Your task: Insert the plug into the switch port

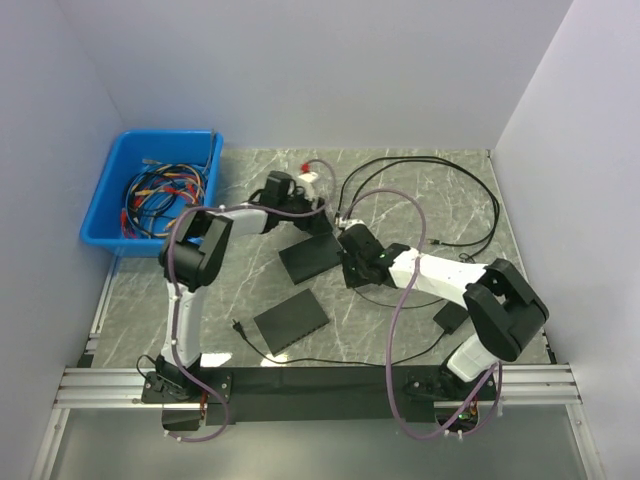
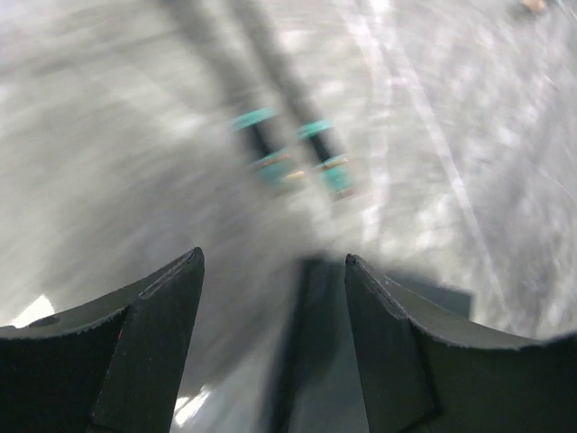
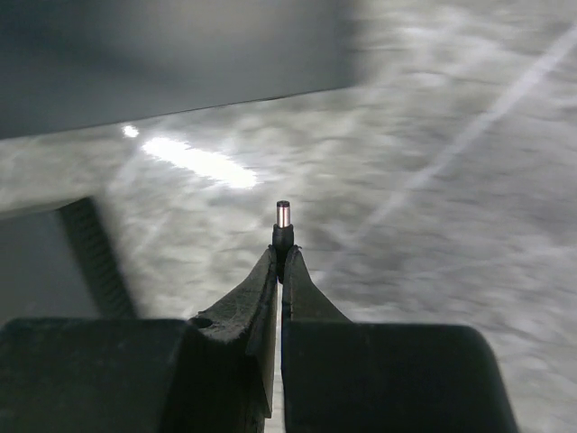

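My right gripper [image 3: 282, 251] is shut on the plug [image 3: 283, 215], a small black barrel plug whose metal tip sticks out past the fingertips. In the top view this gripper [image 1: 347, 262] sits at the right edge of the switch [image 1: 308, 258], a flat black box in the middle of the table. The switch's dark side [image 3: 162, 63] fills the upper left of the right wrist view, and no port can be made out there. My left gripper [image 2: 272, 257] is open at the switch's far corner [image 1: 318, 212]. A dark edge of the switch [image 2: 311, 361] shows between its fingers.
A second flat black box [image 1: 290, 320] lies nearer the arms. A blue bin [image 1: 112, 200] full of cables stands at the far left. A black power brick [image 1: 452, 317] lies at the right, with black cable loops [image 1: 470, 200] behind it. Teal-tipped cables [image 2: 293, 162] lie ahead of the left gripper.
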Controlling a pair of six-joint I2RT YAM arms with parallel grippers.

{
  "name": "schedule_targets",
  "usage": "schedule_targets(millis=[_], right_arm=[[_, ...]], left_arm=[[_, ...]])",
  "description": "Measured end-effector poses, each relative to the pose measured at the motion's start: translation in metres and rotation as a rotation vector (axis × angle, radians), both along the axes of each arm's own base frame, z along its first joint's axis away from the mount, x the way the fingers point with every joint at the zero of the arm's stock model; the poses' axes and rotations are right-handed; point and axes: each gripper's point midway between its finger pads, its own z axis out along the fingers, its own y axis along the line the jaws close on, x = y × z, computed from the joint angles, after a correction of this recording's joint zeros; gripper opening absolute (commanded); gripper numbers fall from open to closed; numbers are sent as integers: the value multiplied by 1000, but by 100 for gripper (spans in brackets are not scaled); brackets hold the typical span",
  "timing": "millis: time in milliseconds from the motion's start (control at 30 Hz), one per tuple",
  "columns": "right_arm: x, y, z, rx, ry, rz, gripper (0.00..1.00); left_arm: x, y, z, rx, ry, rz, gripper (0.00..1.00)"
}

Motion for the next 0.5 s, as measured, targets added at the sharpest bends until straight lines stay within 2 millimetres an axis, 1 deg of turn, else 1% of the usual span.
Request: schedule_targets(millis=[100,200,267,367,500], right_arm=[[-4,11,-4,16,6,32,0],[-3,14,-12,6,18,35,0],[0,15,-17,-11,27,29,0],[9,17,-22,-32,23,14,0],[21,23,-16,-33,-3,6,0]], left_arm=[[13,34,3,-10,15,119,68],[31,54,7,-9,-1,198,66],[33,56,7,-8,-3,206,66],[28,47,7,-8,-3,188,66],[21,38,7,-7,1,164,66]])
